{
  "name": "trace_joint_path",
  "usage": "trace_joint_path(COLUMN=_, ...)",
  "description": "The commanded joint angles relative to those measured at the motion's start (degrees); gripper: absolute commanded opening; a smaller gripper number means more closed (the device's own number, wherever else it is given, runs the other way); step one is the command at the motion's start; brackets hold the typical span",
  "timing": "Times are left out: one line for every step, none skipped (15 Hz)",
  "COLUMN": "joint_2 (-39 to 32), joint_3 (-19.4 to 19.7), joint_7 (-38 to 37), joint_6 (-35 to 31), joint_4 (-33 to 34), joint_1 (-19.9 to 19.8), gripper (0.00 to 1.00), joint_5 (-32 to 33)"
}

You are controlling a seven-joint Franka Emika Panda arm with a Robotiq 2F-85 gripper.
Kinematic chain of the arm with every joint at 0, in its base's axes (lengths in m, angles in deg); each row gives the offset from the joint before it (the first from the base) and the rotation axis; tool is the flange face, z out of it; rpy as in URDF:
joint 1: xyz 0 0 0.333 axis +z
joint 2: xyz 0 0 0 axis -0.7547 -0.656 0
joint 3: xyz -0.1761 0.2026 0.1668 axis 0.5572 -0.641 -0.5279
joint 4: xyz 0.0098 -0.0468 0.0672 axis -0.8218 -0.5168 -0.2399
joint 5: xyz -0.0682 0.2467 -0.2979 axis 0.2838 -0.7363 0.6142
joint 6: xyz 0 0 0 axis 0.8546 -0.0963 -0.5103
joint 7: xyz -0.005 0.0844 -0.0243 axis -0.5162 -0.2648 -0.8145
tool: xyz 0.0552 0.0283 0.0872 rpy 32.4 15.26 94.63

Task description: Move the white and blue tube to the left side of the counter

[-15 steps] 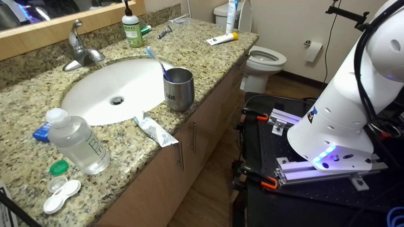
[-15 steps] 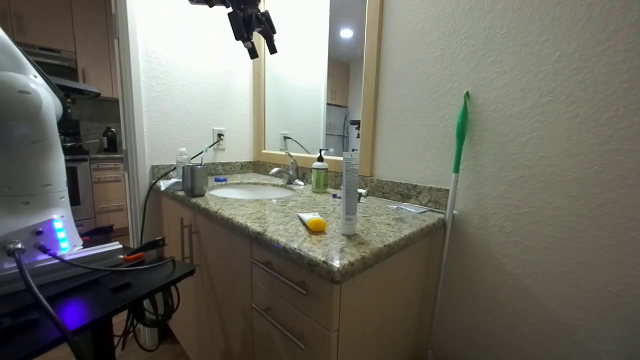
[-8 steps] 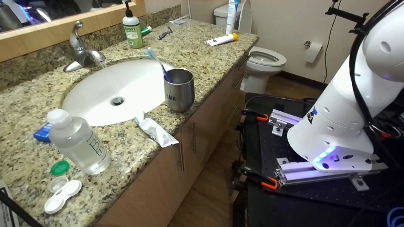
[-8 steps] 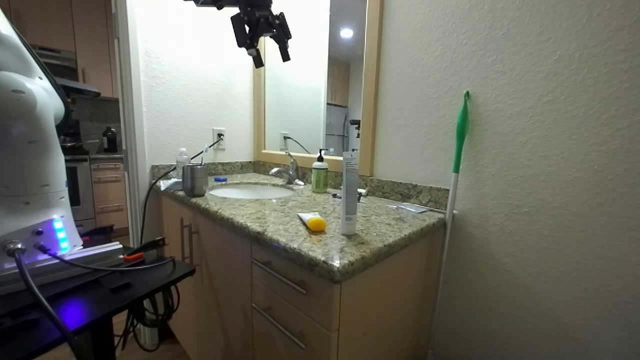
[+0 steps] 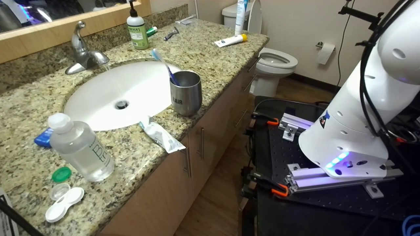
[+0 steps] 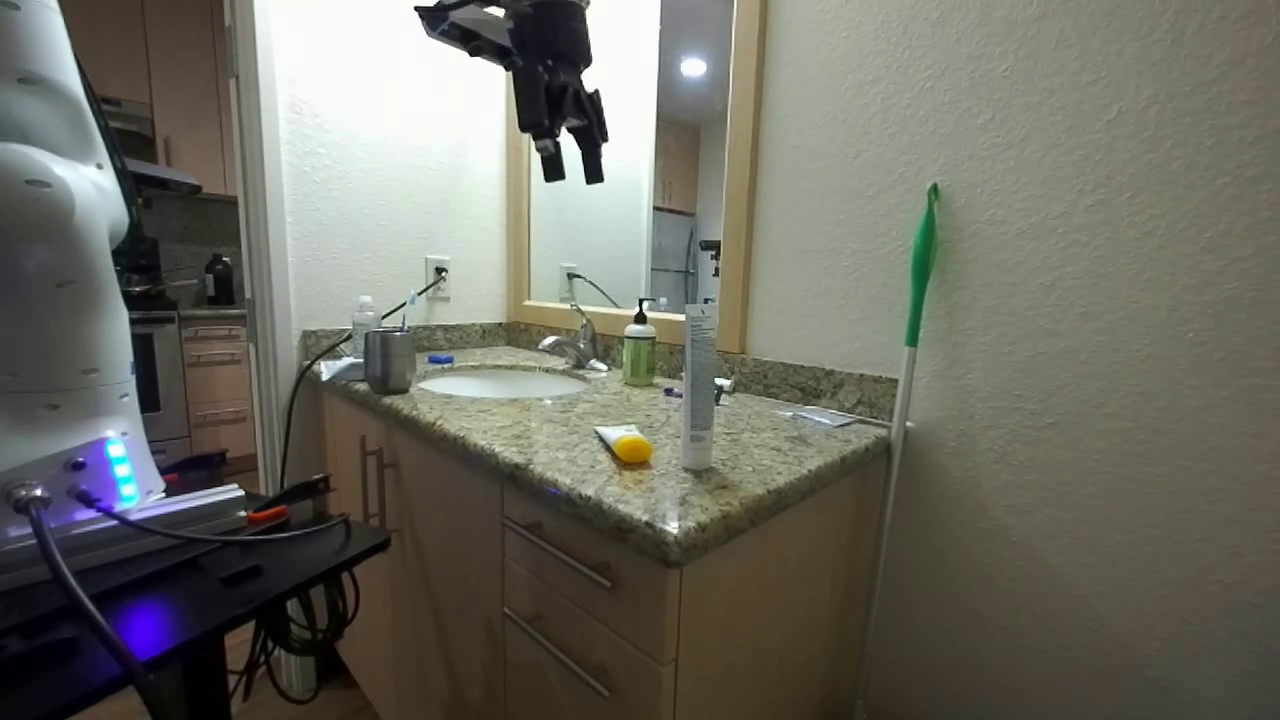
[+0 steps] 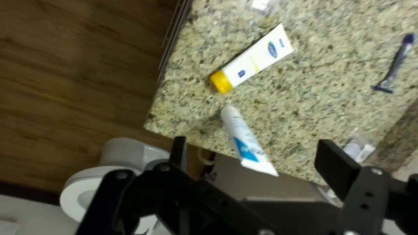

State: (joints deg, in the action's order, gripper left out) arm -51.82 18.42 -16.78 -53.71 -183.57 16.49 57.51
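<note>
Upright on the granite counter point(image 6: 570, 440), close to the end by the toilet, stands the white and blue tube point(image 6: 699, 400); in an exterior view its blue top end point(image 5: 241, 6) is cut off by the frame. From above, the wrist view shows the tube point(image 7: 243, 137) with its flat crimped end toward me. My gripper point(image 6: 574, 168) hangs well above the counter, fingers pointing down, up and to the left of the tube in that exterior view. Its two fingers are apart with nothing held; in the wrist view the tube's top appears between them, farther down.
A yellow-capped tube point(image 7: 254, 62) lies beside the standing one. A razor point(image 7: 395, 65) and soap bottle point(image 6: 640, 355) are toward the wall. Farther along come the sink point(image 5: 95, 111), a metal cup point(image 5: 186, 95) with toothbrush, a toothpaste tube point(image 5: 162, 134) and a clear bottle point(image 5: 83, 147).
In an exterior view my gripper has come down and to the right, and its fingers now point more straight down. The tube and other objects stay where they were.
</note>
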Motion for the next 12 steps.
trace_joint_path(joint_2=-14.77, joint_3=3.14, joint_7=-0.93, joint_6=-5.98, joint_4=9.56, joint_1=-1.85, gripper=1.00, joint_5=0.39)
trace_joint_path(joint_2=-18.40, joint_3=3.90, joint_7=-1.70, joint_6=-8.56, joint_4=11.92, joint_1=-2.41, gripper=1.00, joint_5=-0.59)
trace_joint_path(joint_2=-21.98, joint_3=4.27, joint_7=-2.98, joint_6=-11.40, joint_4=14.52, joint_1=-3.12, gripper=1.00, joint_5=-2.91)
trace_joint_path(joint_2=-14.18, joint_3=3.70, joint_7=-1.73, joint_6=-8.90, joint_4=7.99, joint_1=-1.37, gripper=1.00, joint_5=-0.39)
trace_joint_path(joint_2=-17.42, joint_3=4.00, joint_7=-2.25, joint_6=-10.69, joint_4=10.16, joint_1=-2.01, gripper=1.00, joint_5=-1.31)
trace_joint_path(joint_2=-19.80, joint_3=4.08, joint_7=-2.63, joint_6=-11.35, joint_4=11.83, joint_1=-2.41, gripper=1.00, joint_5=-1.81)
trace_joint_path(joint_2=-16.64, joint_3=3.20, joint_7=0.78, joint_6=-11.50, joint_4=9.31, joint_1=-2.48, gripper=1.00, joint_5=-3.42)
trace_joint_path(joint_2=-15.04, joint_3=2.31, joint_7=4.82, joint_6=-8.06, joint_4=8.48, joint_1=-2.86, gripper=1.00, joint_5=-4.61)
trace_joint_path(joint_2=-14.35, joint_3=2.36, joint_7=7.26, joint_6=-6.17, joint_4=8.56, joint_1=-3.00, gripper=1.00, joint_5=-4.22)
trace_joint_path(joint_2=-13.53, joint_3=2.30, joint_7=10.86, joint_6=-5.51, joint_4=8.15, joint_1=-3.39, gripper=1.00, joint_5=-4.20)
trace_joint_path(joint_2=-13.62, joint_3=2.28, joint_7=15.05, joint_6=-4.68, joint_4=8.92, joint_1=-4.19, gripper=1.00, joint_5=-5.03)
trace_joint_path(joint_2=-13.90, joint_3=2.29, joint_7=18.97, joint_6=-3.61, joint_4=9.73, joint_1=-4.73, gripper=1.00, joint_5=-6.06)
